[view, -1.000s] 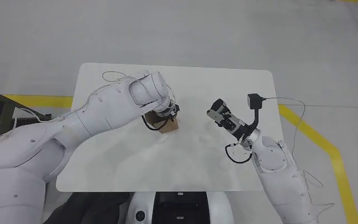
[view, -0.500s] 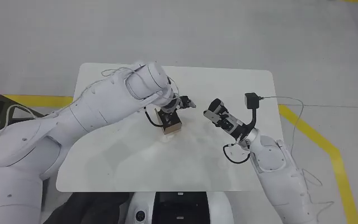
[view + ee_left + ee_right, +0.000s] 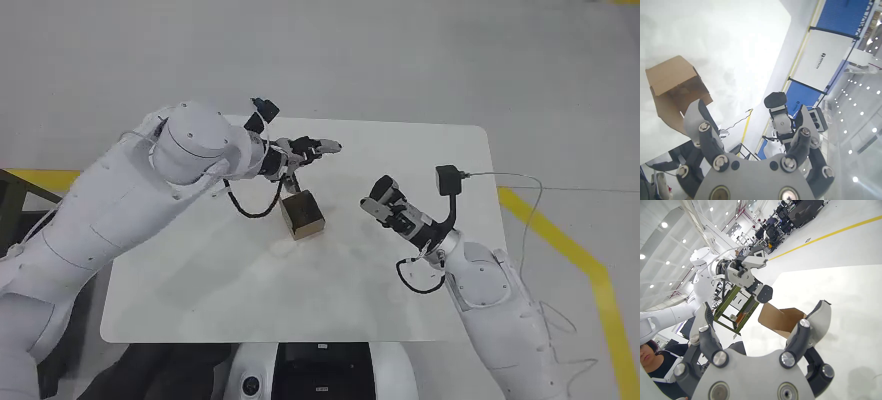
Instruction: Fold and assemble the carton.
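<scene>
carton point(image 3: 302, 215): brown cardboard, sitting on the bench point(image 3: 330, 290) about mid-bench, slightly left of centre. Partly formed into a box. The left wrist view shows one side open, with a loose flap sticking out past the body. Neither gripper touches it.
left gripper point(image 3: 322, 150): open, jaws spread wide, nothing between them. It's on the far side of the carton, near it but apart, with the fingers pointing right. In the right wrist view one dark finger pad point(image 3: 763, 293) hangs just over the carton's far edge, not touching.
right gripper point(image 3: 377, 196): open and empty, jaws apart. It's to the right of the carton, near but apart, and aimed left at it. In its own wrist view the carton sits between the two fingers, farther out on the bench.
left arm: comes in from the left over the far-left part of the bench, elbow raised.
right arm: comes up from the near-right corner of the bench.
cable point(image 3: 245, 208): black loop hanging under the left wrist, just left of the carton.
floor: grey, with a yellow line point(image 3: 560, 238) running past the bench's right side.
</scene>
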Motion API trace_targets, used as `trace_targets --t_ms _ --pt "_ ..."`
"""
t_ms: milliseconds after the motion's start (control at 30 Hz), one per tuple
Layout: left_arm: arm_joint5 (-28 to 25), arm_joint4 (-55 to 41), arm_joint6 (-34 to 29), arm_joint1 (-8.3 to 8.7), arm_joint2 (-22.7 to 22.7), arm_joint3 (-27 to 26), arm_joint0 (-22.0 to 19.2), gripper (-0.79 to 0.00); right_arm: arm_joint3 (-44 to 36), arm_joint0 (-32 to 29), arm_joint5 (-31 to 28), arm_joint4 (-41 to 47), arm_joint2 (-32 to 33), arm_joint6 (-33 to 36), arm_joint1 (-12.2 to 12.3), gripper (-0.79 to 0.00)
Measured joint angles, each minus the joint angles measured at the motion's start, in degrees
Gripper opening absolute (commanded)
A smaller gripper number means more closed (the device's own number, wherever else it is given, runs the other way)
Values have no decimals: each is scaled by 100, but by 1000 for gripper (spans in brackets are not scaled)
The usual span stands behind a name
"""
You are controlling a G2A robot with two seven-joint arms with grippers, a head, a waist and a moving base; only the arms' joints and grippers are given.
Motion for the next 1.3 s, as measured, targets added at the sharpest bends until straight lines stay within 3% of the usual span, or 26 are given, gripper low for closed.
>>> trace_targets --t_ms 267,467,567,900,1067,1300 --pt "-1396 1594 -252 577 -979 -220 912 0 31 30 -10 13 -57 -6 16 0" --pt "-2573 2829 -176 883 -1561 -60 1611 0 104 101 -17 -15 -190 -55 10 0" --pt "-2883 3638 92 1016 -1785 -161 2004 0 125 121 -21 -47 -233 -86 10 0" --pt "-3057 5358 834 1304 -2490 -474 3219 0 153 231 60 -315 -455 -178 -3 0" --pt "-3053 5355 833 1304 -2487 -474 3207 0 28 311 335 -915 -567 -419 -22 0" --pt "-3054 5355 833 1304 -2487 -474 3208 0 30 308 330 -891 -565 -412 -22 0"
